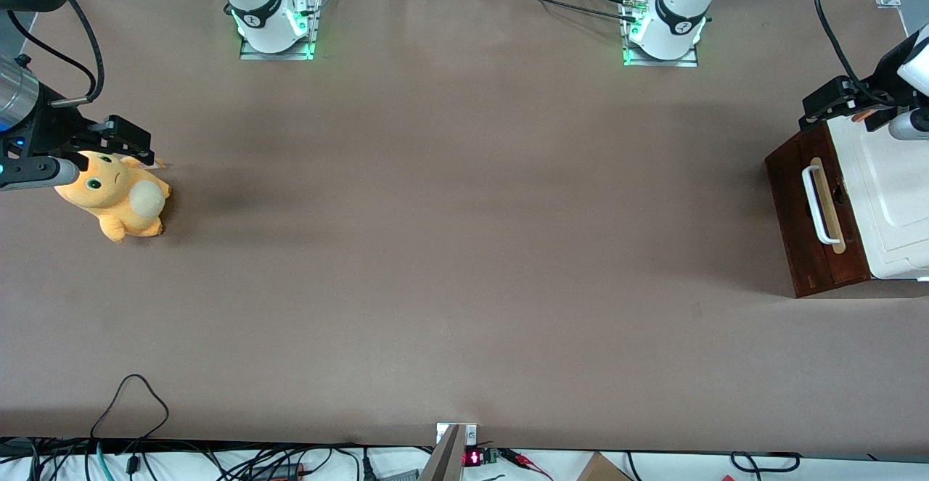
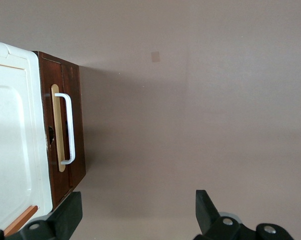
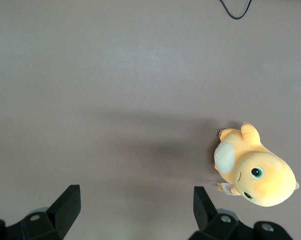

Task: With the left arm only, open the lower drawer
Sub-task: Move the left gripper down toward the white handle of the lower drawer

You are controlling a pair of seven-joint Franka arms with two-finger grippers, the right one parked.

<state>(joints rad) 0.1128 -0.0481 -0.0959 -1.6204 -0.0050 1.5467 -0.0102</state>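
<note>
The dark reddish-brown wooden lower drawer [image 1: 811, 227] sits shut at the working arm's end of the table, its white bar handle [image 1: 817, 204] facing the open tabletop, probably so a pull has room. The glossy white left arm's black two-finger gripper [image 2: 135, 212] hangs above the table beside the cabinet, fingers spread wide, gripping nothing. An orange plush toy [image 1: 116, 198] lies way off toward the parked arm's end.

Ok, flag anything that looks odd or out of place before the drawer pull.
Nothing stands out. The lower drawer is shut, its white bar handle intact and standing out from the front. The left arm's tool hangs open above the table in front of the drawer, touching nothing. The orange plush toy lies toward the parked arm's end, unrelated to the job.
</note>
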